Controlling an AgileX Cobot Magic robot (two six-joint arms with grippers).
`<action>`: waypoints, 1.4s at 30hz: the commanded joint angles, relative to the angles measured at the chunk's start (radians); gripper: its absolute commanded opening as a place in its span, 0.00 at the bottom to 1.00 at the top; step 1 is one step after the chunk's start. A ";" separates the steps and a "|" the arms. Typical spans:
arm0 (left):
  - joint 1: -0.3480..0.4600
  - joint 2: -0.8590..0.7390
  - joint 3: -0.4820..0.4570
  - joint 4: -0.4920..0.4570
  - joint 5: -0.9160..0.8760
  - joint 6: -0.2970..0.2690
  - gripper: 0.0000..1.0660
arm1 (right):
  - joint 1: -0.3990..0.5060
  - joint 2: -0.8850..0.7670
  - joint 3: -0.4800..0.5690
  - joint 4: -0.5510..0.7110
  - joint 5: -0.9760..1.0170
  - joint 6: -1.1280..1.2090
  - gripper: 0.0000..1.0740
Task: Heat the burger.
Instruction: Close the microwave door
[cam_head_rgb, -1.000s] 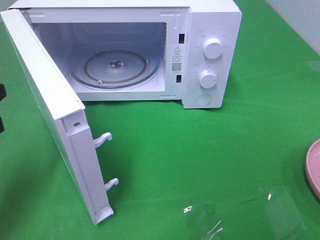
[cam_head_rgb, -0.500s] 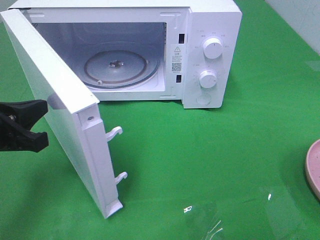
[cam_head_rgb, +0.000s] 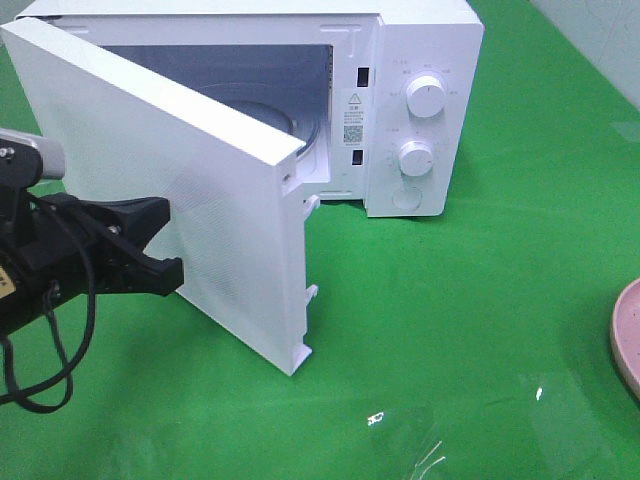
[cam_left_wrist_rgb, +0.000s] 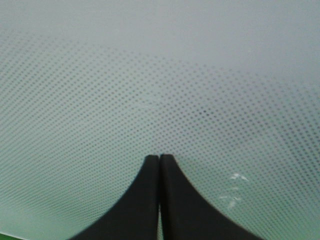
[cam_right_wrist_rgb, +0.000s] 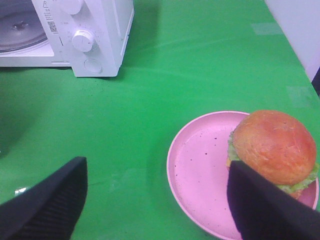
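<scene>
- The microwave (cam_head_rgb: 400, 100) is white and stands on the green table cover (cam_head_rgb: 450, 330) at the far side of the workspace.
- The microwave door (cam_head_rgb: 170, 190) stands part-way open, hinged on the left side of the cabinet. Its outer face, printed with a fine dot pattern, points toward the left arm.
- Two latch hooks (cam_head_rgb: 312, 205) project from the free edge of the door.
- The glass turntable (cam_right_wrist_rgb: 20, 27) lies inside the cavity; the door hides most of it in the exterior view.
- Two round control knobs (cam_head_rgb: 427, 98) sit one above the other on the panel at the right of the cavity.
- The left gripper (cam_left_wrist_rgb: 159, 160) is closed, with the two black fingers pressed together and nothing between them. The fingertips lie against, or just off, the outer face of the door; the wrist view does not settle which.
- The right gripper (cam_right_wrist_rgb: 155, 195) is open wide, with the fingers well apart and nothing between them. It hangs above the table near the plate.
- The burger (cam_right_wrist_rgb: 274, 147) sits on the pink speckled plate (cam_right_wrist_rgb: 200, 170), toward one side of it, with lettuce showing below the glossy brown bun.
- The plate rests on the table cover at the right edge of the exterior view, well apart from the microwave.
- The burger is not touched by either gripper.
</scene>
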 joint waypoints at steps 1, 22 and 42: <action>-0.030 0.022 -0.037 -0.031 -0.019 0.012 0.00 | -0.004 -0.025 0.002 0.001 -0.013 0.001 0.68; -0.140 0.178 -0.388 -0.224 0.077 0.129 0.00 | -0.004 -0.025 0.002 0.001 -0.013 0.001 0.68; -0.140 0.318 -0.637 -0.294 0.160 0.177 0.00 | -0.004 -0.025 0.002 0.001 -0.013 0.002 0.68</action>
